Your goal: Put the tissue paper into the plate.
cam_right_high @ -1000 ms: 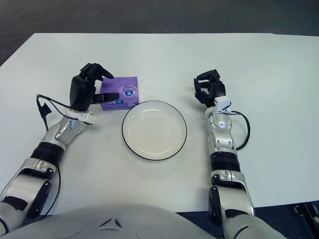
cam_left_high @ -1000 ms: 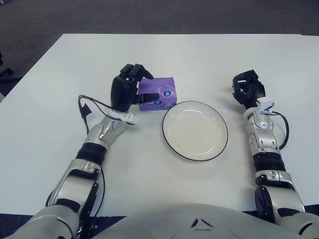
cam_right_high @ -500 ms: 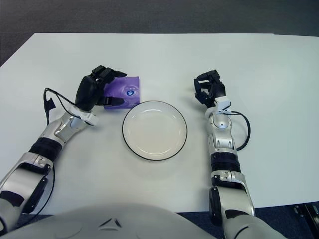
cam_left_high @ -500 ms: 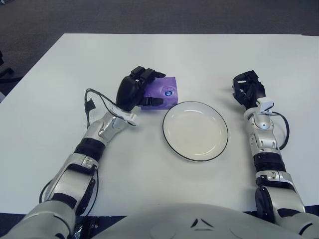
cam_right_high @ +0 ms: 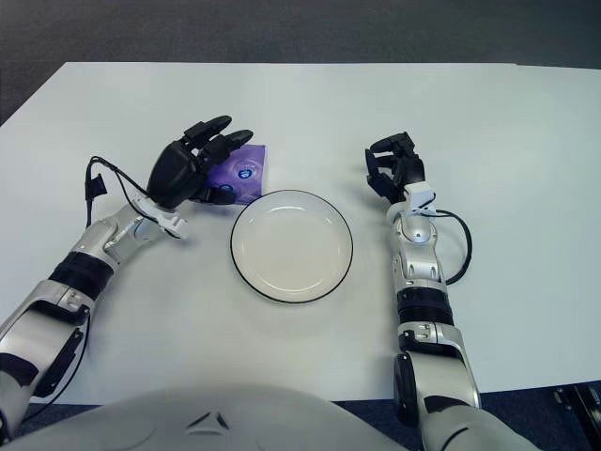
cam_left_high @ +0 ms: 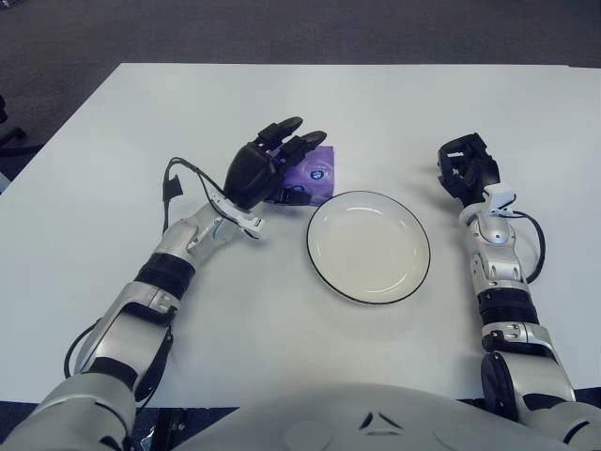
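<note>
White table (cam_left_high: pixel 394 103) bears the purple tissue pack (cam_left_high: pixel 315 175) partly beneath the left hand (cam_left_high: pixel 266 169), fingers spread, beside the plate (cam_left_high: pixel 368 246).

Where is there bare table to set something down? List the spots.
Bare table runs along the far edge, and between plate and right robot hand. Left of the left arm is bare too. It is crowded where the left robot hand covers the tissue pack beside the plate.

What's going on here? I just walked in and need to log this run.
The robot's left hand reaches over the purple tissue pack, fingers spread across its top, not closed on it. The pack lies on the white table, just left of the empty plate. The right hand shows idle to the plate's right. Nothing is in the plate yet.
</note>
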You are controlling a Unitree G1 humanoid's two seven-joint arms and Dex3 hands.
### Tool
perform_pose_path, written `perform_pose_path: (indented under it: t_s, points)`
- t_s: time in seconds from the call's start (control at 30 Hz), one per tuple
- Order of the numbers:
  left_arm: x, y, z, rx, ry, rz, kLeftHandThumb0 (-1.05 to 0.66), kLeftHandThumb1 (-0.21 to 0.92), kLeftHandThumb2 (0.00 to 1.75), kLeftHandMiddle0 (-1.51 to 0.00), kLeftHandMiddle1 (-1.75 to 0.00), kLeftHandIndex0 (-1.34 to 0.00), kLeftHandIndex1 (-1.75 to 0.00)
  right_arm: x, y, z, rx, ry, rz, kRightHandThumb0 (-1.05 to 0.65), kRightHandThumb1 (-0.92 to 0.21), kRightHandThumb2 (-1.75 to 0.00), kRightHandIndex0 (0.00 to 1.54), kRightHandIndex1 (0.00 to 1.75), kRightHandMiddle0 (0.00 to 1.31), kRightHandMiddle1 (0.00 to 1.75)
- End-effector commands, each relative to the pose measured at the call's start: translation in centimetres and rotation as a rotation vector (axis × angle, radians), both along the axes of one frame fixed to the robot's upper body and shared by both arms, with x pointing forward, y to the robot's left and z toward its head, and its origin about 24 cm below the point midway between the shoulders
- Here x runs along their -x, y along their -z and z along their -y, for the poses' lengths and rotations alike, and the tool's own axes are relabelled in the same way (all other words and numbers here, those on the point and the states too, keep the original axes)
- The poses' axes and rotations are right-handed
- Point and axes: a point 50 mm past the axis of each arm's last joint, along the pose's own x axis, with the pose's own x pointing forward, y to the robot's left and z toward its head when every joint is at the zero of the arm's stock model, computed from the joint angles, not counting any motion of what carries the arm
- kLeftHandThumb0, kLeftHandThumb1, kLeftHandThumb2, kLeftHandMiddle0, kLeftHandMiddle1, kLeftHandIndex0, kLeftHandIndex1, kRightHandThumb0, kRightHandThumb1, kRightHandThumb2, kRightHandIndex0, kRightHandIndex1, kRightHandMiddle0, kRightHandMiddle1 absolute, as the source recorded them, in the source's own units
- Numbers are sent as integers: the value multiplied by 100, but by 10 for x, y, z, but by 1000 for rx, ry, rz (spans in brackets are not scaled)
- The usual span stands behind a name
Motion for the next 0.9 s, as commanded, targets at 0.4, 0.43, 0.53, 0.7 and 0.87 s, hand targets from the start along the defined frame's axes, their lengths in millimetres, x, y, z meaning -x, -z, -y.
perform_pose_path:
  t_s: [0.4, 0.43, 0.53, 0.7, 0.87]
  points:
    - [-15, -8, 5, -180, -3, 84, -105, 92, 84, -18, 0, -26, -4, 34, 65, -8, -79, 17, -230, -36, -88, -50, 71, 175, 29, 169]
    - [-16, -8, 5, -188, -4, 86, -105, 92, 84, -18, 0, -26, -3, 34, 65, -7, -79, 16, -230, -36, -88, -50, 71, 175, 29, 169]
    - [-19, -8, 5, -205, -5, 88, -105, 92, 84, -17, 0, -26, -3, 34, 65, -7, -81, 14, -230, -36, -88, -50, 71, 175, 29, 169]
    - [-24, -7, 5, -250, 0, 70, -105, 92, 84, -17, 0, -26, -3, 34, 66, -7, -84, 9, -228, -36, -88, -50, 71, 175, 29, 169]
    - [-32, -9, 2, -323, 6, 23, -105, 92, 84, -17, 0, -26, -3, 34, 66, -8, -86, 5, -228, -36, -88, -51, 71, 175, 29, 169]
